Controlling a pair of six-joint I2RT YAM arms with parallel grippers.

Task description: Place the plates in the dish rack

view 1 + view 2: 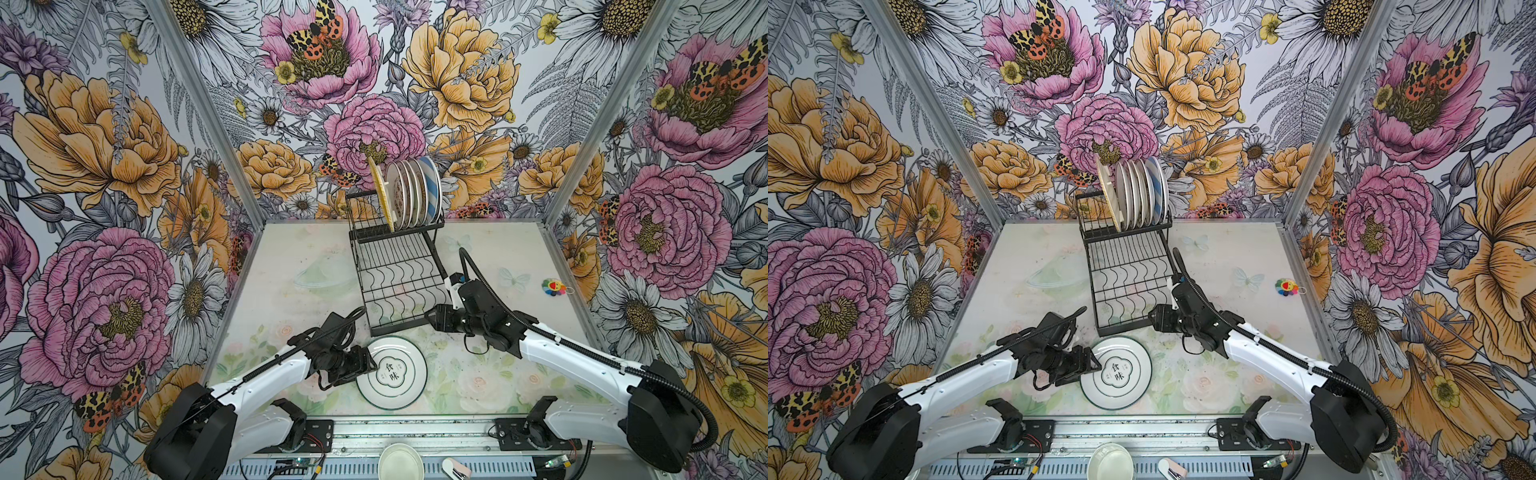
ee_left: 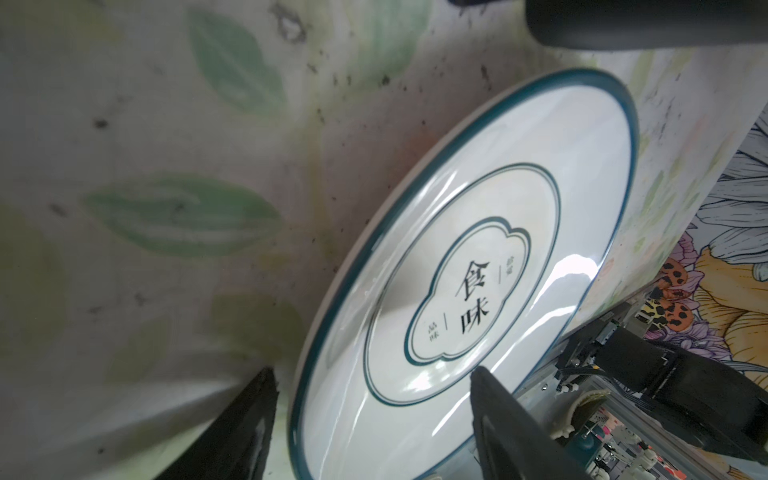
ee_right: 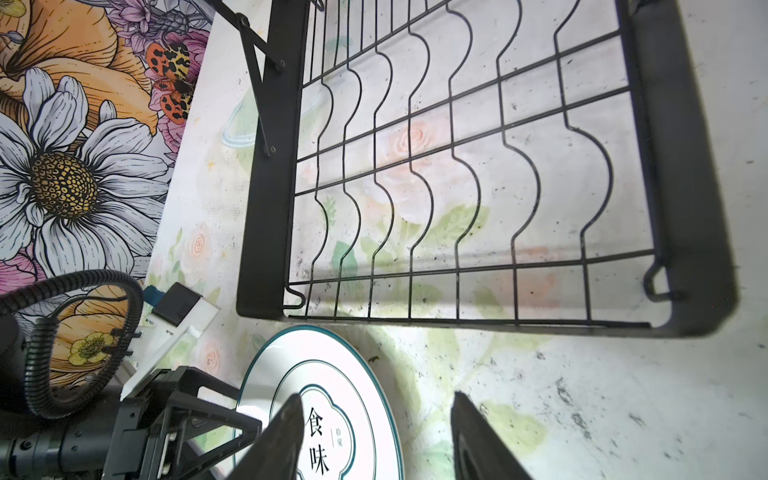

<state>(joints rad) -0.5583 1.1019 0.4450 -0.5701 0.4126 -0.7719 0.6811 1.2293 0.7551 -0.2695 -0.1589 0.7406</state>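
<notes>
The bench (image 1: 498, 257) carries the dish rack (image 1: 399, 282) at the middle of its back edge, with the flat lower tier reaching toward the front. On the raised upper tier a yellow tray (image 1: 380, 195) and a row of plates (image 1: 413, 193) stand on edge, packed close. The lower tier holds nothing. The only plate (image 1: 392, 372) on the bench is white with a teal rim and Chinese characters in the middle. It lies flat near the front edge, just in front of the rack's front rail and not touching it.

The step in hand looks like the pick-up of this plate. The left gripper (image 1: 371, 365) sits at the plate's left rim with its jaws apart. In the left wrist view one of the fingers (image 2: 503, 419) lies over the plate's face and the other is outside the rim, so the rim stands between them, not yet pinched. The next move likely calls for shutting on the rim, lifting the plate, turning it on edge and bringing it to a free slot without knocking the standing plates.

The right gripper (image 1: 432, 318) hovers by the front right corner of the lower tier, jaws about half apart, holding nothing.
</notes>
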